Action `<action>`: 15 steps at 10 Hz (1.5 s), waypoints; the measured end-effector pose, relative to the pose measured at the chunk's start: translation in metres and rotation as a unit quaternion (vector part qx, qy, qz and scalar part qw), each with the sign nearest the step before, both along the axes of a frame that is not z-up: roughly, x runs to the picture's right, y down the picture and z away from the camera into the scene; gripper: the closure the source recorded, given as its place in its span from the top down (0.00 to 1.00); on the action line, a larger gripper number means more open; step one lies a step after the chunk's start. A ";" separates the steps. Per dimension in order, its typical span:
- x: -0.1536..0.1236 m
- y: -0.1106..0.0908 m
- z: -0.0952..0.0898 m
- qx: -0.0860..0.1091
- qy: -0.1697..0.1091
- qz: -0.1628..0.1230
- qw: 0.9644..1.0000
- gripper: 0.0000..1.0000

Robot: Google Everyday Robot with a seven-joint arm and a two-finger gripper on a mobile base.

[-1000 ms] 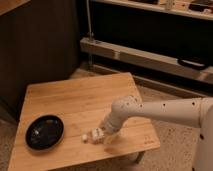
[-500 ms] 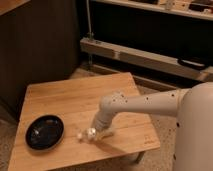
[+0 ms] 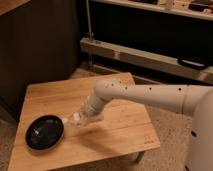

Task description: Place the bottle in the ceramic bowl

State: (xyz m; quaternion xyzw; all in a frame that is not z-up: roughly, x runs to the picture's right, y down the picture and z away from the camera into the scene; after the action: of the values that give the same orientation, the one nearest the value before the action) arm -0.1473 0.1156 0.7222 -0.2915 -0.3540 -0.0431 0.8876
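Observation:
The black ceramic bowl [image 3: 45, 132] sits on the front left part of the wooden table [image 3: 120, 130]. My gripper [image 3: 79, 119] is at the end of the white arm, just right of the bowl's rim and slightly above the table. It is shut on the small whitish bottle [image 3: 70, 119], whose pale end points left toward the bowl. The bottle is held just outside the bowl's right edge.
The low wooden table stands on a speckled floor. Behind it are a dark cabinet wall [image 3: 40, 50] and a metal shelf rail [image 3: 145, 57]. My white arm [image 3: 150, 95] spans the table's right half.
The arm has swung left and lifted a little, carrying the bottle from the table's front middle to the bowl's right rim. The bowl has not moved.

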 end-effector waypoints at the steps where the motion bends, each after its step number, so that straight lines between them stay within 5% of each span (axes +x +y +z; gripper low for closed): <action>1: -0.013 -0.012 -0.005 -0.005 -0.020 0.015 1.000 0.00; 4: -0.086 -0.021 -0.010 -0.049 -0.095 0.024 0.994 0.00; 6: -0.129 0.005 -0.014 -0.085 -0.136 0.008 0.987 0.00; 9: -0.183 0.063 -0.032 -0.132 -0.199 -0.040 0.970 0.03; 12: -0.232 0.114 -0.036 -0.183 -0.269 -0.089 0.941 0.33; 13: -0.239 0.122 -0.035 -0.188 -0.279 -0.098 0.936 0.43; 15: -0.240 0.126 -0.029 -0.177 -0.282 -0.112 0.936 0.64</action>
State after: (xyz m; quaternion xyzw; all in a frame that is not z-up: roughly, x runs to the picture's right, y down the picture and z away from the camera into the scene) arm -0.3869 0.2417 0.6934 -0.4581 -0.5565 -0.1595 0.6746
